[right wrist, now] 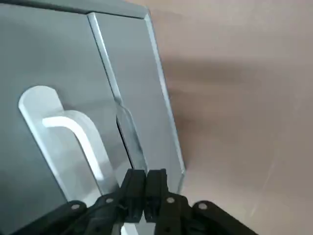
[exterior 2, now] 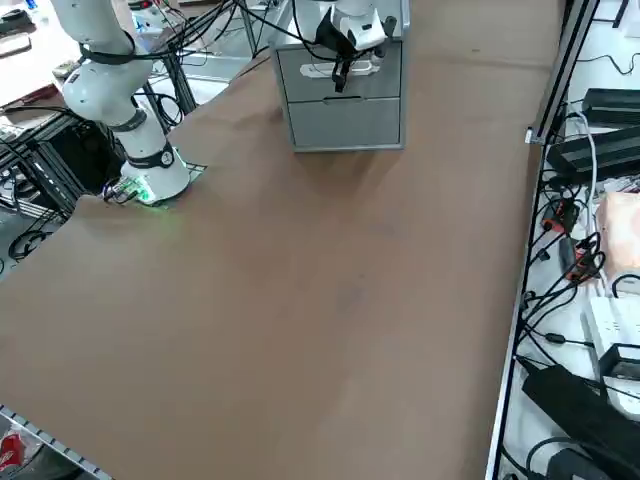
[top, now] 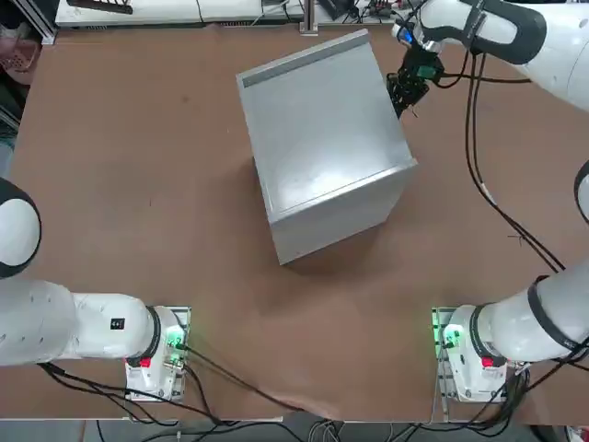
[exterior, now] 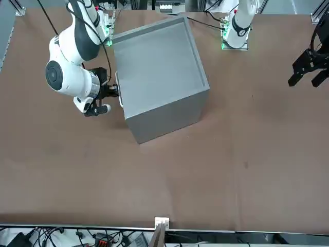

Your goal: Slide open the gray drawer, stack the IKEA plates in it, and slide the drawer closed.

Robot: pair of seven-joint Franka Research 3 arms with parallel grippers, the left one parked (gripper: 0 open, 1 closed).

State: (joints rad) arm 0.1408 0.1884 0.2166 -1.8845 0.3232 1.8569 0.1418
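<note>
Along the near edge of the table (top: 138,184), where the arms' bases stand, the brown top shows only cables, and no plates lie anywhere on it in any view. Past the middle, closer to the far edge and turned at an angle to it, stands the cabinet (top: 322,147), a large boxy gray metal case with a plain flat top. Its front faces the table's right edge, and the right side view shows two drawer fronts there, one above the other, the upper one with a pale looped handle. The upper drawer (exterior 2: 385,60) sits flush with the one below it, so it looks fully pushed in, and none of its inner tray shows. The right gripper (top: 405,97) is in front of this, near the middle of the cabinet's face, level with the upper front. Its jaws are clenched together with nothing between them, and in the wrist view they are just in front of the handle (right wrist: 68,127) rather than around it. Since the plates are out of sight and the drawer looks closed, my guess is that they are already stacked inside and the task is at or near its end. But the pictures cannot confirm what is in the drawer.
</note>
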